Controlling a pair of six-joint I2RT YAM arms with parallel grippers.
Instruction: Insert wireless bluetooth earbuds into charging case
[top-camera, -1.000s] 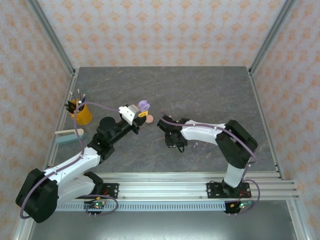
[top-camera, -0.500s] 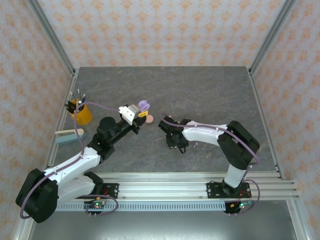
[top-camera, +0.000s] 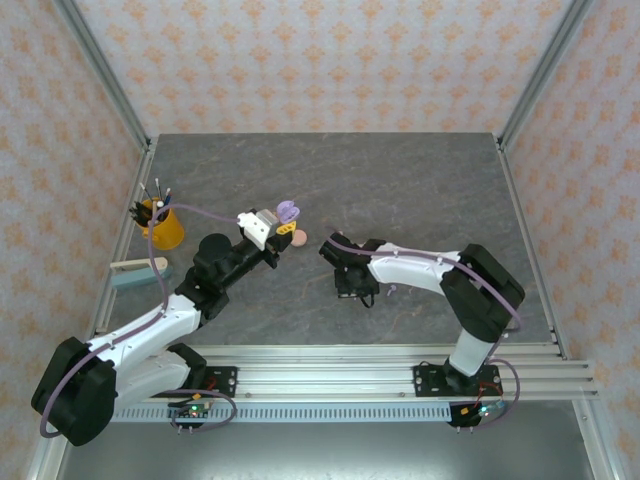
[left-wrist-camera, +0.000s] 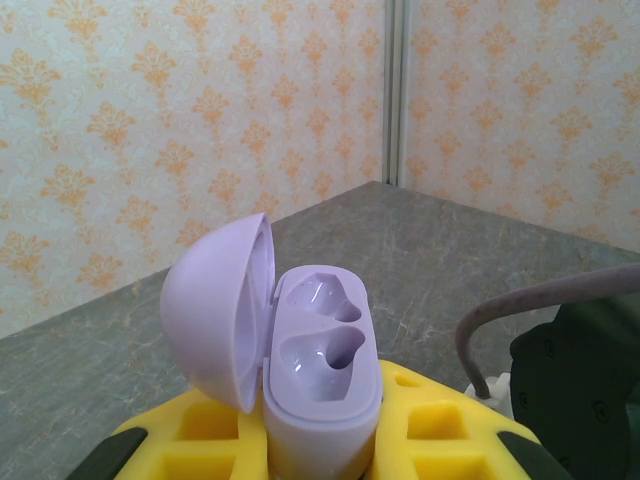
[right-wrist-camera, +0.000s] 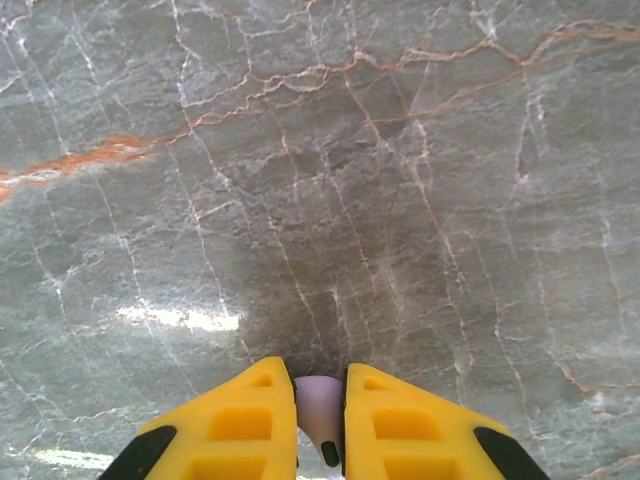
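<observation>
Right claw (right-wrist-camera: 319, 378) — pinching lilac earbud (right-wrist-camera: 316, 405).

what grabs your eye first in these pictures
An open lilac case, both sockets empty, stands clamped upright in the left gripper, just left of centre over the table. The right gripper, yellow jaws nearly together, pinches a lilac earbud low over the grey marble.

A lab test booth, by the look: wallpapered panels (top-camera: 330, 60) on metal posts (top-camera: 100, 70), a stone-patterned table (top-camera: 400, 180), and robot arms (top-camera: 400, 268) bolted to rails (top-camera: 330, 365).
</observation>
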